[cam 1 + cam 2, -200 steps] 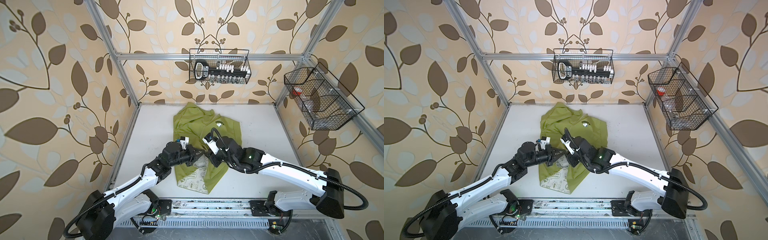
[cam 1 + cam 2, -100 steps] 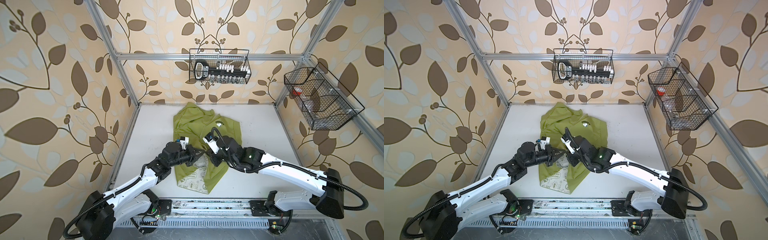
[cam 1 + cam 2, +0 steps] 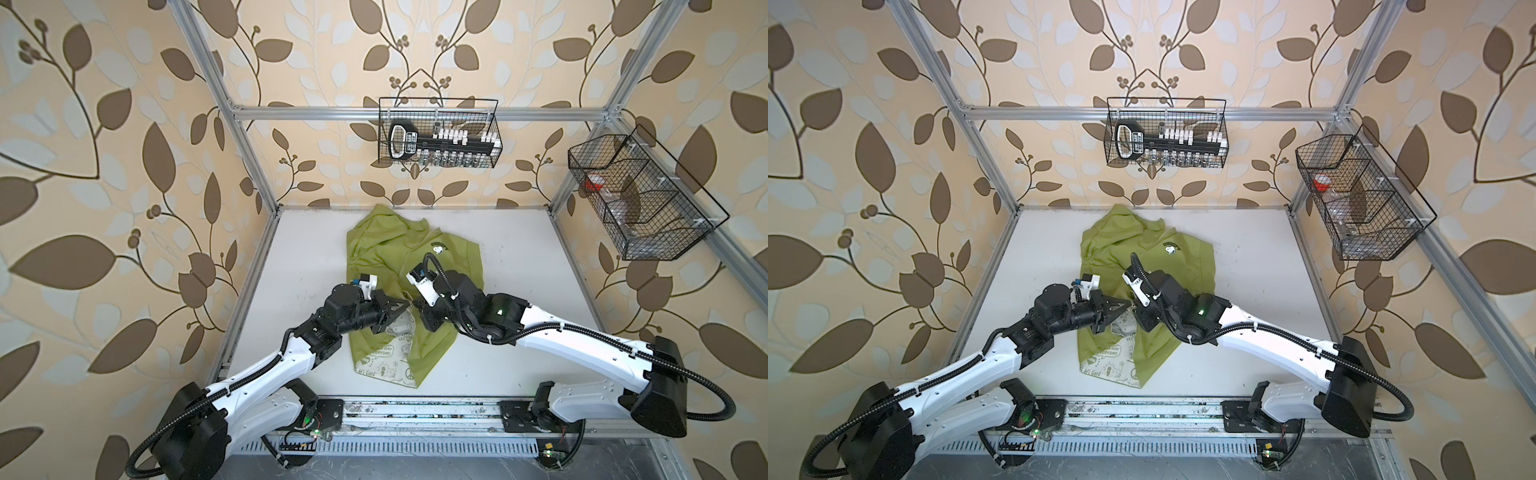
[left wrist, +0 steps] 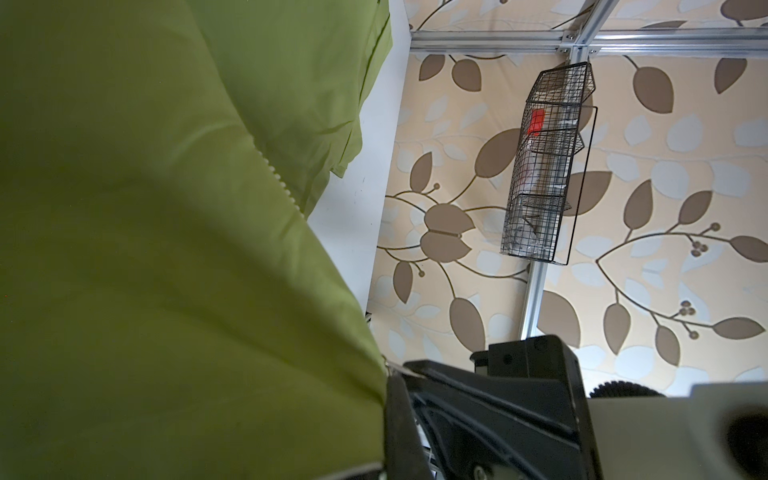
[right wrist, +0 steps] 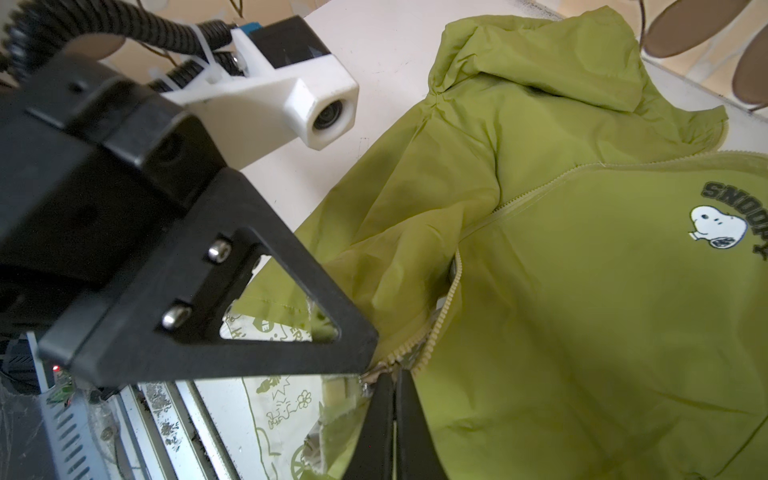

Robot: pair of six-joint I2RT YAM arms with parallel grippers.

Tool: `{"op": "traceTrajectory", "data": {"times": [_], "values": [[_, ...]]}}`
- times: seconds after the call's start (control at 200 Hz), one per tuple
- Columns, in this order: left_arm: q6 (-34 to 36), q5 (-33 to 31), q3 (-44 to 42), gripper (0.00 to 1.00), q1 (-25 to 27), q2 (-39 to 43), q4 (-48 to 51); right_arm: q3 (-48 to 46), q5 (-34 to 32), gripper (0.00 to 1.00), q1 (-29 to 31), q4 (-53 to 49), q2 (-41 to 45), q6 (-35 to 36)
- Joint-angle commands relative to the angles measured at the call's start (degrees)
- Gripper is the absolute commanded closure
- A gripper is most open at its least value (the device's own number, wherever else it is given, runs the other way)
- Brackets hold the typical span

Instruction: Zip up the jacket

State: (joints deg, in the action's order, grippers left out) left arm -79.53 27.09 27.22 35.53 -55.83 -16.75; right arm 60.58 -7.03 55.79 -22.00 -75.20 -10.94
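The lime-green jacket [image 3: 374,249] [image 3: 1108,249] lies on the white table [image 3: 519,257], hood at the back, its white printed lining turned out at the hem. Its pale zipper [image 5: 440,320] is parted above my grippers. Both grippers meet at mid-jacket. My left gripper [image 3: 406,304] [image 5: 368,362] is shut on the jacket's left front edge, and green cloth [image 4: 166,249] fills the left half of its wrist view. My right gripper [image 3: 417,310] [image 5: 394,376] is shut, fingertips [image 5: 384,399] pinched where the zipper teeth meet, on the small metal pull.
A black wire basket [image 3: 438,137] with tools hangs on the back wall, and another wire basket [image 3: 640,199] hangs on the right wall. Aluminium frame posts [image 3: 249,166] stand at the table corners. A metal rail [image 3: 415,409] runs along the front edge.
My right gripper's jaws have closed at the zipper's joined end. Both arms and the jacket have stayed almost where they were.
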Motion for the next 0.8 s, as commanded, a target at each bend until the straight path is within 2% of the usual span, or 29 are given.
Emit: {"op": "traceTrajectory", "data": {"times": [0.0,0.235,0.795], "values": [[1.13,1.91,0.2,1.0,-0.2,1.82,-2.43,0.61,1.15,1.0,0.31,0.81,-0.64,0.31],[1.16,1.56,-0.1,1.0,-0.21,2.99,-1.38,0.42,0.73,1.0,0.31,1.17,-0.98,-0.18],[1.45,0.33,-1.88,1.0,-0.25,7.4,2.82,-1.53,-7.76,1.0,0.26,3.96,-1.29,-2.76]]}}
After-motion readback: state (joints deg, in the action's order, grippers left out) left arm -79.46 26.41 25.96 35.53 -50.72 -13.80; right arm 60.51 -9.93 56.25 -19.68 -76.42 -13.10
